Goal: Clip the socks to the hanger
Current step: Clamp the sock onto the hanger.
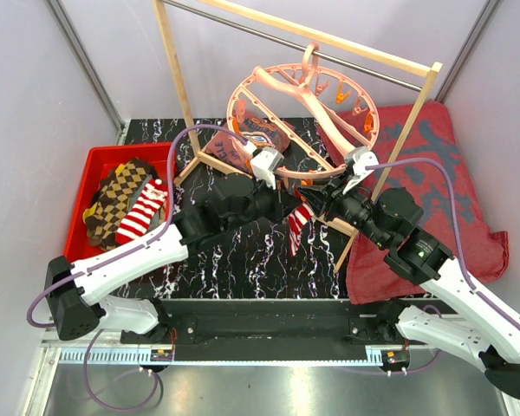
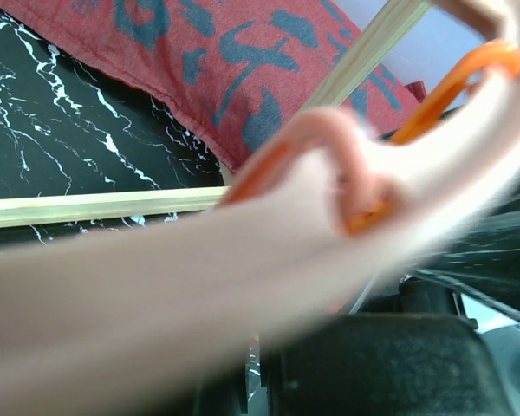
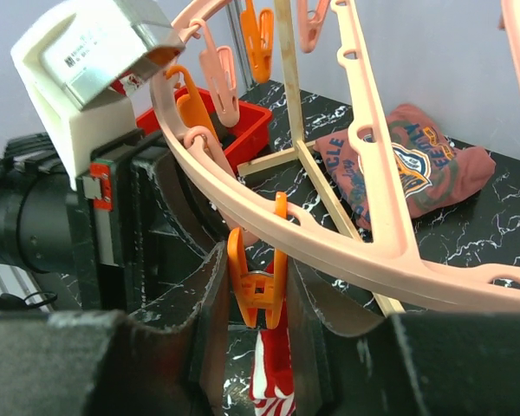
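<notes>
You are working at the hanger (image 1: 325,126), which is dangling by its hook from the wooden rack (image 1: 178,78) with its ring tilting toward the arms. Your left gripper (image 1: 273,173) is gripping a red-and-white striped sock just below the hanger's near rim, as far as the overhead view shows; its own camera is giving only a blur of pink plastic and is hiding the fingers. Your right gripper (image 3: 258,269) is straddling an orange clip (image 3: 256,290) on the underside of that rim, fingers parted and standing close on either side of it. Whether they are pressing the clip, you cannot tell. Your left gripper is holding the striped sock (image 3: 273,381) up at that clip, so by the look of it one sock is going onto the hanger, or is just on. The other clips (image 3: 258,39) in view around the rim are hanging bare. Left of the hanger, a brown argyle sock (image 1: 113,195) and a second striped sock (image 1: 141,212) are lying side by side in a red tray (image 1: 85,163), not yet clipped, so most of the job appears to be waiting for you. Below the hanger, a black table (image 1: 243,260) veined in white is carrying it all. A small red printed cloth (image 3: 407,169) is lying on it under the far side of the ring. A large dark-red patterned cloth (image 1: 433,173) is spreading out to the hanger's right. Pale grey wall panels (image 1: 35,87) are closing in behind and to both sides of the hanger.
</notes>
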`<state>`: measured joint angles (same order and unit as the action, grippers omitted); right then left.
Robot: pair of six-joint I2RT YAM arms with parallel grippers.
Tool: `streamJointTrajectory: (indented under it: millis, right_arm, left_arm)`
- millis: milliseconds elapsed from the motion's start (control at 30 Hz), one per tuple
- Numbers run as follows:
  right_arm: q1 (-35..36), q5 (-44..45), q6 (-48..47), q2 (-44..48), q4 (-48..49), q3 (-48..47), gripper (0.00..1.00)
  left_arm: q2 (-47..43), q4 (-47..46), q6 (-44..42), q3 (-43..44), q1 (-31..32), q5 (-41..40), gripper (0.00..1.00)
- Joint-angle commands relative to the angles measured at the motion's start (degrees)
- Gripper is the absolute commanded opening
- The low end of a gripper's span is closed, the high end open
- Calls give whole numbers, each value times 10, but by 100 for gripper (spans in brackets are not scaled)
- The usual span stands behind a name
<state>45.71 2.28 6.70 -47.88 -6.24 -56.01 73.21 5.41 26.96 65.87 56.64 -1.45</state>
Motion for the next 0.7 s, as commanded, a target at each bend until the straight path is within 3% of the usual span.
streamJointTrajectory:
  millis: [0, 667]
  right_arm:
    - [4, 4, -16, 4, 15, 6, 0]
    - [4, -18, -13, 2, 19, 18, 1]
  left_arm:
    - [-33, -46, 20, 20, 3, 12, 0]
    - [-45, -80, 56, 9, 3, 11, 0]
